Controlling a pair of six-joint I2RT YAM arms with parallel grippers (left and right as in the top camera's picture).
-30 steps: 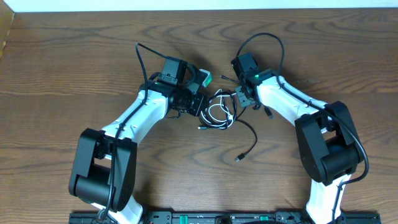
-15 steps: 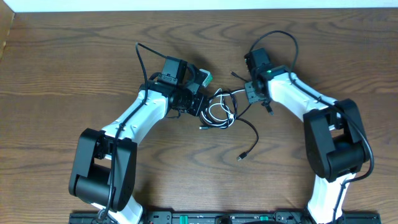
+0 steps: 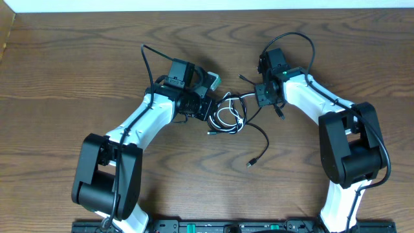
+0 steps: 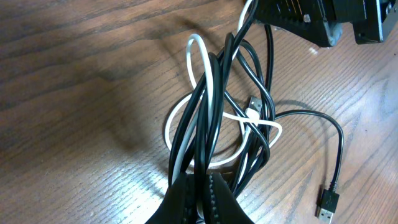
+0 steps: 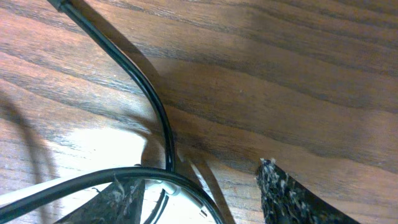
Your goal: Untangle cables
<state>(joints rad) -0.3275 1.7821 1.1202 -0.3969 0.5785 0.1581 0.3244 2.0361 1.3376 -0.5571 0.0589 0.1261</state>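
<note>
Overhead: the two cords lie in a knot at mid-counter [image 3: 65, 65], between the arms. The white cable [image 3: 226, 118] sits coiled in small loops. The black cable [image 3: 262, 137] winds through it and trails a free tail toward the robot, ending in a plug [image 3: 249, 164]. The left gripper [image 3: 211, 109] is at the knot's left edge and the right gripper [image 3: 259, 97] at its upper right.

Left wrist: the left gripper [image 4: 202, 183] has its jaws together, clamped on several strands of black cable [image 4: 211, 93]. The white cable [image 4: 166, 127] runs into the same pinch; I cannot tell if it is caught. Strands rise taut toward the right gripper [image 4: 311, 18]. The loose plug [image 4: 328, 202] lies flat on the counter.

Right wrist: the right gripper [image 5: 196, 177] has its jaws apart, nothing pinched between them. One black cable [image 5: 155, 99] strand curves past the picture's left-hand finger, over the bare counter [image 5: 280, 74].

Handling, as a judgement: both cords look light, limp and smooth, so they should slide and spring back into coils, and tugging the bundle risks tightening the knot. The best hold is probably a single strand near a plug end, likely the free black tail, fed back through the loops.
</note>
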